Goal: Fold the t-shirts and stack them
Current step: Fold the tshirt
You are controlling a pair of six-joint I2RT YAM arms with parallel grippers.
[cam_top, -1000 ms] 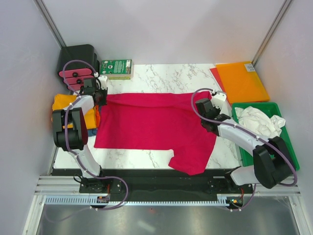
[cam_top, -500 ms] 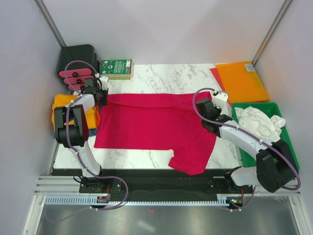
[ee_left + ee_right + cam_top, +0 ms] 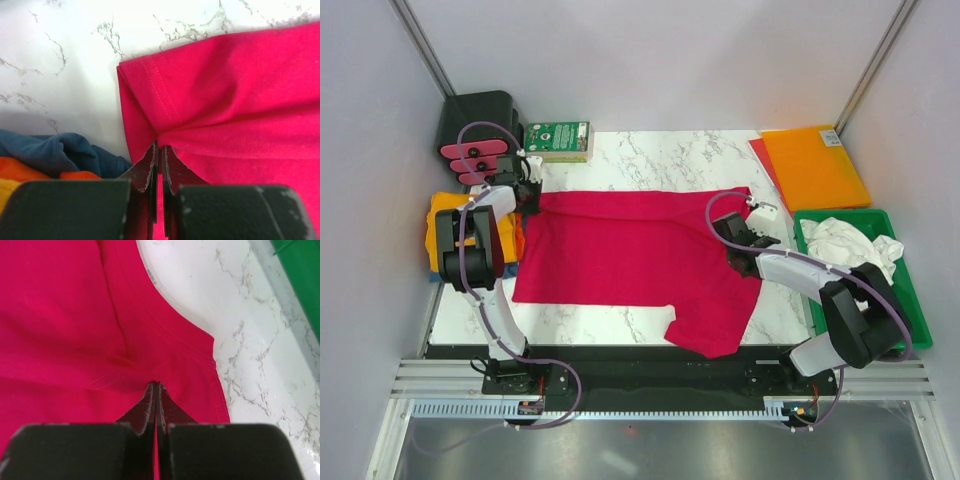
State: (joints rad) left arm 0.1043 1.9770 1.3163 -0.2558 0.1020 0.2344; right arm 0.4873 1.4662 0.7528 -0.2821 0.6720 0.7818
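One blue t-shirt (image 3: 65,152) in left-wrist view

I worked in a lab test cell, not a home: plain white panels (image 3: 670,60) on metal posts (image 3: 424,45) boxed in my marble table (image 3: 660,155), and purple cables (image 3: 570,385) looped over a slotted metal rail (image 3: 650,398).

Red t-shirt (image 3: 630,255) lies spread flat; white t-shirt (image 3: 850,245) crumpled.

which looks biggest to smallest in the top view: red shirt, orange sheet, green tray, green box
1. red shirt
2. green tray
3. orange sheet, not far behind the tray
4. green box, clearly smallest
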